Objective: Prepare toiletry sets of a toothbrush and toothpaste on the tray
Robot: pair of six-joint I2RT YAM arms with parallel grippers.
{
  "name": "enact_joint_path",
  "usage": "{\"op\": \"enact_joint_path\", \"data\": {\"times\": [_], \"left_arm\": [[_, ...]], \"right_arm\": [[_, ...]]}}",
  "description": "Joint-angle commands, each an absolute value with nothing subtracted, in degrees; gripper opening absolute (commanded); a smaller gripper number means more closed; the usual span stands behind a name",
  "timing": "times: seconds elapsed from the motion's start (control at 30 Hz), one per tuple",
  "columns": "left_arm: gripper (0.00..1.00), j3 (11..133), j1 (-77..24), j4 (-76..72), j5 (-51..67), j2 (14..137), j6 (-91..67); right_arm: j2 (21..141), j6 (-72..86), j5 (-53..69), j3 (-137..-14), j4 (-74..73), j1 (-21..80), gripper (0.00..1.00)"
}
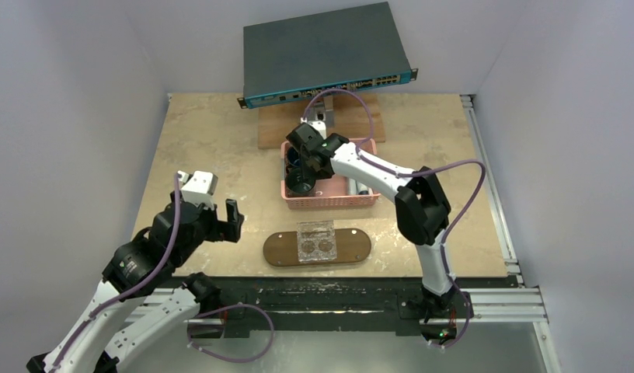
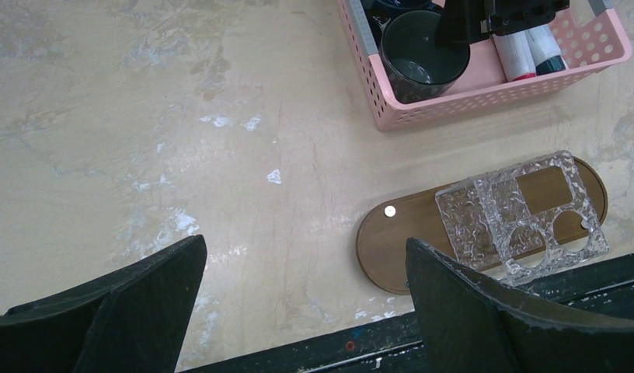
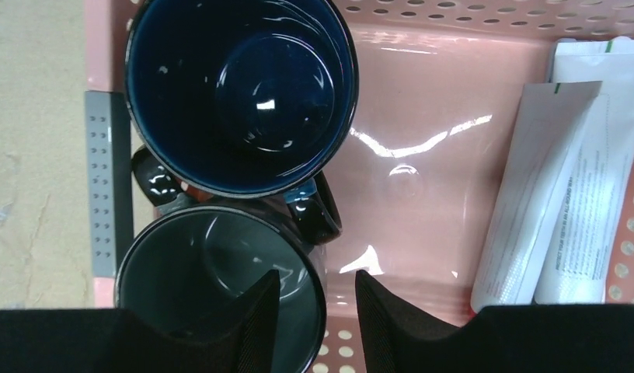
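Two flat white toothpaste tubes [image 3: 531, 210] lie in the right half of the pink basket [image 3: 423, 163]; they also show in the left wrist view [image 2: 520, 54]. No toothbrush shows. The dark-brown tray [image 1: 279, 250] lies near the table's front edge and also shows in the left wrist view [image 2: 403, 237]. It carries only a clear glass holder [image 1: 315, 241]. My right gripper [image 3: 318, 281] is down in the basket, jaws narrowly apart astride the rim of a grey mug [image 3: 213, 272]. My left gripper [image 1: 224, 220] hovers wide open and empty left of the tray [image 2: 304, 245].
A dark blue mug [image 3: 240, 93] stands behind the grey one in the basket [image 1: 329, 203]. A grey perforated strip [image 3: 100, 179] runs along the basket's left wall. A network switch [image 1: 325, 50] on a wooden board [image 1: 271, 128] stands at the back.
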State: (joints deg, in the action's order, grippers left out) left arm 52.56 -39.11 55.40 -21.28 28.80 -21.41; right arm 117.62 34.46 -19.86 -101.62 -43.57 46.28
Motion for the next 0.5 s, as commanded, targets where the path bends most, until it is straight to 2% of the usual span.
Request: {"op": "enact_joint_path", "data": {"times": [0.0, 0.27, 0.47], "left_arm": [[1.0, 52.14, -38.78, 54.36, -21.53, 29.6, -20.58], [1.0, 52.12, -38.67, 54.45, -21.84, 29.58, -20.65], [1.0, 52.12, -38.55, 54.38, -21.54, 29.81, -20.57]], "right_arm": [[118.43, 32.71, -17.56, -101.6, -41.83, 45.79, 0.42], [120.74, 32.08, -16.31, -101.54, -41.84, 45.37, 0.38], [121.12, 31.78, -15.99, -101.5, -41.9, 44.96, 0.23]]}}
